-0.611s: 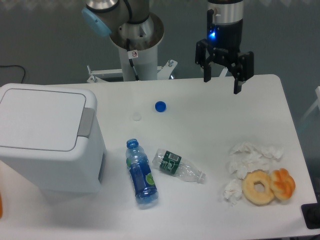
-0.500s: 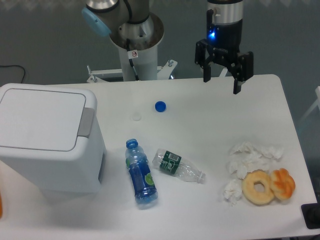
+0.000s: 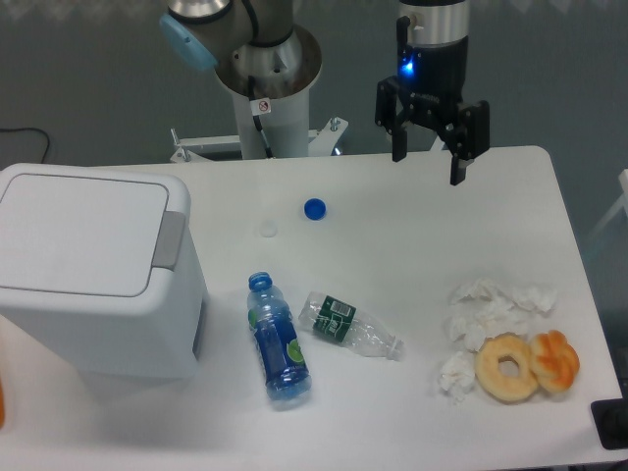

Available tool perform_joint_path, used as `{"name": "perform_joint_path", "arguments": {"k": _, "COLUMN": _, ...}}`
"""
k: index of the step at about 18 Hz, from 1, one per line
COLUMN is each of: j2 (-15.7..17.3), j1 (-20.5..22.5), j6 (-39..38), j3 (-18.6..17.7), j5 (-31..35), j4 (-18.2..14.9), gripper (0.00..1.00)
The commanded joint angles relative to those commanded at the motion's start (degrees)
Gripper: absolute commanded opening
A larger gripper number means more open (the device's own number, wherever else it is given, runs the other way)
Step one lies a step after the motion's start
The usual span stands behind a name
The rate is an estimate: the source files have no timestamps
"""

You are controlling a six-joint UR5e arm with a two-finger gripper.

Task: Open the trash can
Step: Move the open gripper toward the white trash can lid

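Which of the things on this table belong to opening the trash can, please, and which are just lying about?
Part of the job:
- trash can, lid shut, with its grey push tab
- claw, open, hanging over the table's far edge, well away from the can

Just lying about:
- blue bottle
- clear crushed bottle
- blue cap
- white cap
- crumpled tissues
- doughnut and bread roll

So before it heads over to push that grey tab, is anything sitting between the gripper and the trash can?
Nothing tall. The open gripper hangs above the table's far edge; the trash can sits at the left. Only a blue cap and a white cap lie flat between them.
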Motion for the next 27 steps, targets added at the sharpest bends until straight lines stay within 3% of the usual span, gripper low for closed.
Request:
{"name": "perform_joint_path", "arguments": {"k": 8, "j2": 0.00, "j1": -2.11, "j6": -4.82, "j3": 0.44, "j5": 0.00, "j4": -0.09, "gripper": 1.00}}
{"name": "perform_joint_path", "arguments": {"k": 14, "j2": 0.00, "j1": -3.52, "j6": -19.76, "j3": 1.23, "j5": -7.46, "j4": 0.79, "gripper": 1.00}}
{"name": "perform_joint_path", "arguments": {"k": 27, "j2": -1.93, "j1": -9.22, "j6": -39.10, "j3": 4.83, "j5": -11.51, "j4": 1.14, "gripper": 1.00}}
